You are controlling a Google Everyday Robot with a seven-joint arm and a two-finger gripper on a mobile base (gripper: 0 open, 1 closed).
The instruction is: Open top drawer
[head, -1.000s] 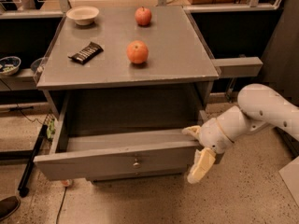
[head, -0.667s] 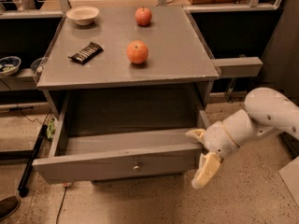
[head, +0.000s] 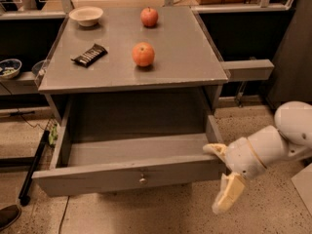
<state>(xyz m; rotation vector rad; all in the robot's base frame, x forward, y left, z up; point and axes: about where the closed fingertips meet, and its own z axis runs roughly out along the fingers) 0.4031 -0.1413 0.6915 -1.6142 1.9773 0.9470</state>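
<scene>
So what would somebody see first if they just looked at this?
The big grey top drawer, pulled wide open and empty under the tabletop, grabs you first. The robot's white pincer is open at the drawer's front corner, on the picture's right. Up top, the nearer fruit glows orange and the farther apple red.

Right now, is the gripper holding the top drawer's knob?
No, the gripper sits open at the right end of the top drawer, while its centre knob is untouched.

top drawer (head: pixel 97 177): grey, wide open | gripper (head: pixel 222 174): at its right corner
</scene>
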